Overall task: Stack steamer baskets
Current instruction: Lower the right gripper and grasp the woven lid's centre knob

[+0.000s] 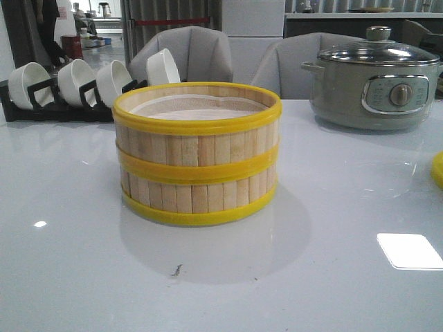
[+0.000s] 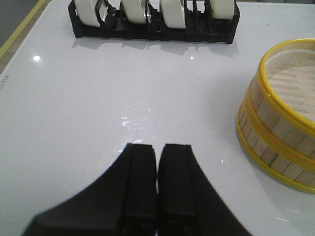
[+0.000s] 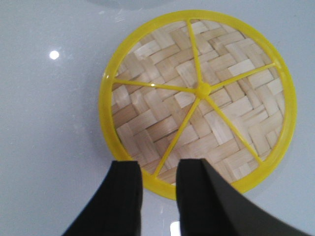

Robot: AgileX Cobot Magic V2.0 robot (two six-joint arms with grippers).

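Two steamer baskets [image 1: 197,155] of pale bamboo slats with yellow rims stand stacked at the table's middle. The stack also shows in the left wrist view [image 2: 278,128]. My left gripper [image 2: 157,157] is shut and empty, high over bare table, apart from the stack. A flat round woven bamboo disc [image 3: 197,98] with a yellow rim and yellow spokes lies on the table. Only its edge [image 1: 438,169] shows at the far right of the front view. My right gripper [image 3: 160,169] is open, well above the disc's near rim. Neither gripper shows in the front view.
A grey-green electric pot [image 1: 374,83] with a glass lid stands at the back right. A black rack of white bowls [image 1: 83,86] stands at the back left and shows in the left wrist view [image 2: 152,19]. Grey chairs stand behind the white glossy table [image 1: 221,277].
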